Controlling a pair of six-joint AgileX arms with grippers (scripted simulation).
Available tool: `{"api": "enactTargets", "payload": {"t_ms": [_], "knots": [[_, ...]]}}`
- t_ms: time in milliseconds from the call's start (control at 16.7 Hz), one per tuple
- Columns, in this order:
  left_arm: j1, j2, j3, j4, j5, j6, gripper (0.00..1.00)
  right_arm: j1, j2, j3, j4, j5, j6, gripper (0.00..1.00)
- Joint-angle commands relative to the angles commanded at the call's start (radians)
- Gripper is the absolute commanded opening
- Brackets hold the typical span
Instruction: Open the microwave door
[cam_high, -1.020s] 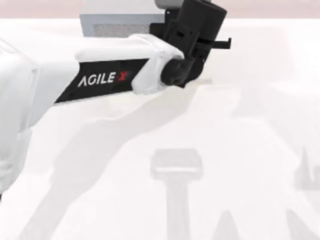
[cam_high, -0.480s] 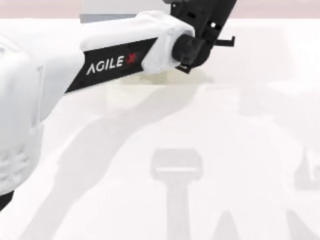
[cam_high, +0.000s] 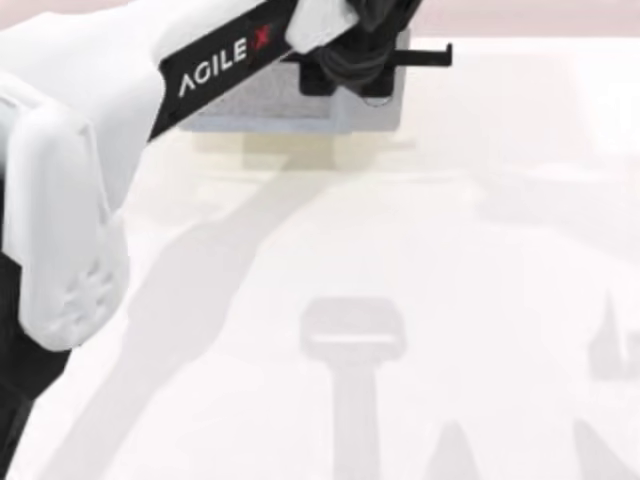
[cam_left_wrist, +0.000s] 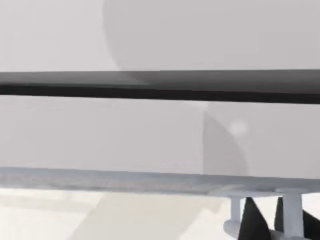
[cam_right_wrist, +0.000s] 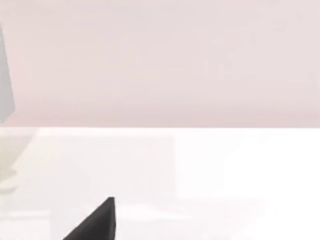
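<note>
The silver-grey microwave (cam_high: 372, 112) stands at the table's back, left of centre. Its door (cam_high: 250, 100) with the speckled mesh window faces me. My left arm reaches over it from the left, and my left gripper (cam_high: 366, 62) is at the door's right edge, partly covering the knob panel. In the left wrist view the left gripper (cam_left_wrist: 265, 220) has its dark fingertips (cam_left_wrist: 252, 222) close together among the pale posts of the door handle (cam_left_wrist: 235, 216). A dark seam crosses the grey panels above. Of my right gripper, only one dark fingertip (cam_right_wrist: 102, 220) shows, with nothing beside it.
The white table (cam_high: 480, 250) carries only soft grey shadows of the arms, at the middle and at the right. A pink wall runs behind the table's far edge. A sliver of the microwave (cam_right_wrist: 5, 85) shows far off in the right wrist view.
My left arm has swung toward the back of the table and risen closer to the camera. This uncovered the microwave's front, which the forearm hid before. The gripper shifted slightly left and back.
</note>
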Motion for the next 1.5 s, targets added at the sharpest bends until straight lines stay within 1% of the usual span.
{"api": "enactTargets", "payload": {"t_ms": [120,300,1500], "knots": [[0.012,0.02,0.076,-0.106,0.035,-0.024,0.0,0.0,0.0,0.0,0.0,0.0,0.0,1.0],[0.024,0.035,0.137,-0.185,0.065,-0.044,0.0,0.0,0.0,0.0,0.0,0.0,0.0,1.0],[0.025,0.035,0.14,-0.19,0.067,-0.045,0.0,0.0,0.0,0.0,0.0,0.0,0.0,1.0]]}}
